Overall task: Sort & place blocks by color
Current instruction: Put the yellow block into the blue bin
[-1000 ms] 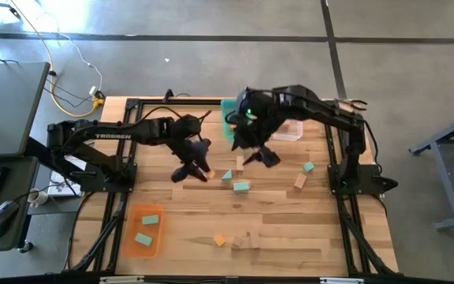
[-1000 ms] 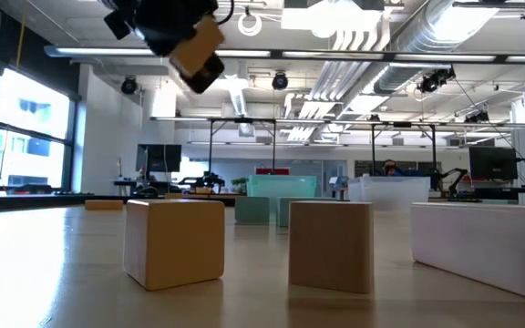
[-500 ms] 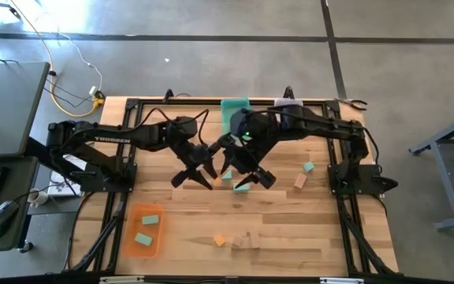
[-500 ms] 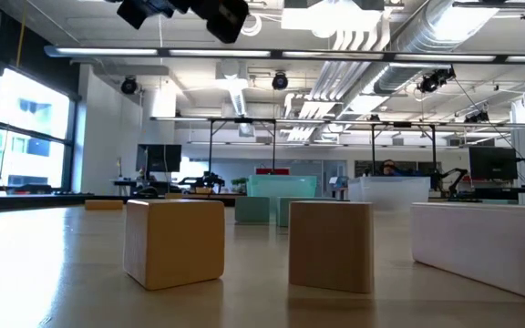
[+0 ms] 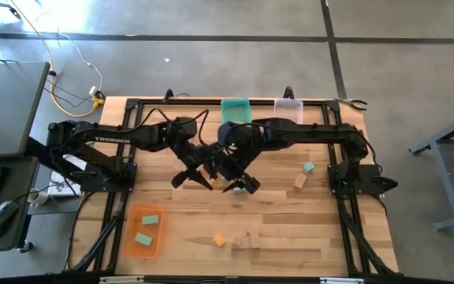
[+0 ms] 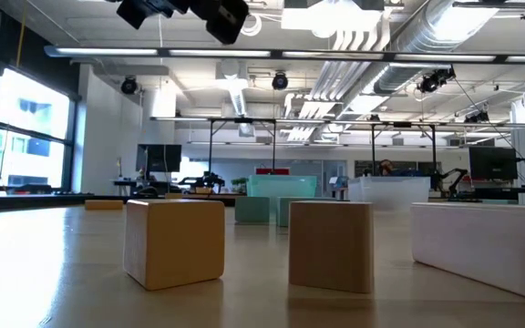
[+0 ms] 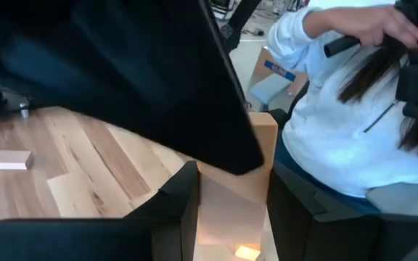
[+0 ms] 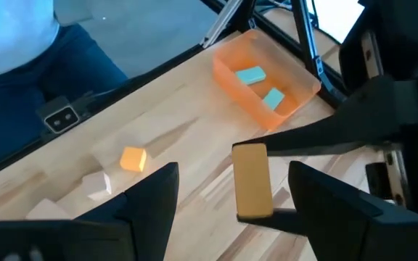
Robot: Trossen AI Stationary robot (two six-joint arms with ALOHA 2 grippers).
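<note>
My right gripper has swung in beside my left gripper — jaws wide, holding nothing. The left one pinches a tan block (held up over mid-table). I think a hand-over comes next — not sorted yet.

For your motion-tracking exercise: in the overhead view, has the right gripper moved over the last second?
Yes. The right gripper has swung leftward, away from the clear bin at the table's far edge, and now sits close beside the left gripper.
</note>
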